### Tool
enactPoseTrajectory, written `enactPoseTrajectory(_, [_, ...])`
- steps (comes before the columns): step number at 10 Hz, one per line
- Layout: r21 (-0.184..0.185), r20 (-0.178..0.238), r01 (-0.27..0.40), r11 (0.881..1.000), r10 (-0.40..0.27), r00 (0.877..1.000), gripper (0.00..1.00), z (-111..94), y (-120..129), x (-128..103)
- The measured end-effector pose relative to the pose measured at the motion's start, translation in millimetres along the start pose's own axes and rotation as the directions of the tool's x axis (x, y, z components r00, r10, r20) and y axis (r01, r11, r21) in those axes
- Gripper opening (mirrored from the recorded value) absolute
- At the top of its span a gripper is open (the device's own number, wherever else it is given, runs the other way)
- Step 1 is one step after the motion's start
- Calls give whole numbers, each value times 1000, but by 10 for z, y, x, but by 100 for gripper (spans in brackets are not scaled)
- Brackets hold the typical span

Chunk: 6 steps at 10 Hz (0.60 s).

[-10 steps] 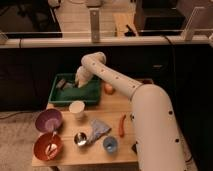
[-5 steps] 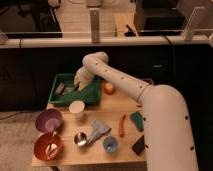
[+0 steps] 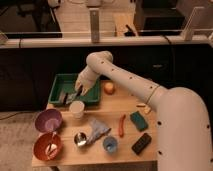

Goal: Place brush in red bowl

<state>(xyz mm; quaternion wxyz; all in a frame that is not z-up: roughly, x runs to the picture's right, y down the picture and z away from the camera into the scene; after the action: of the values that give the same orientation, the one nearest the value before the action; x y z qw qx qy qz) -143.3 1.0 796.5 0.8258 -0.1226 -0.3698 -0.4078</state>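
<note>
The arm reaches across the counter, bent at the elbow and angled downward. The green tray lies beneath the jaws; the red bowl stands well apart from them. The gripper hangs low inside the tray; the jaws are pressed together. The brush, a dark shape, is seen just beside them. Pick-up is judged in hand; a grasp, lift and carry to the bowl are called for.

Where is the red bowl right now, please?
Camera view: the red bowl sits at the table's near-left corner, before the purple bowl; the gripper is over the green tray.
</note>
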Motion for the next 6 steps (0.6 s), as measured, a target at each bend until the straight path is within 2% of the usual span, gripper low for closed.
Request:
enactPoseTrajectory(2, [-23, 33, 81, 996, -81, 996, 10, -146, 165, -177])
enactPoseTrajectory(4, [-58, 73, 183, 981, -178, 981, 10, -269, 418, -354])
enactPoseTrajectory(6, [-93, 86, 242, 966, -235, 968, 10, -343, 640, -432])
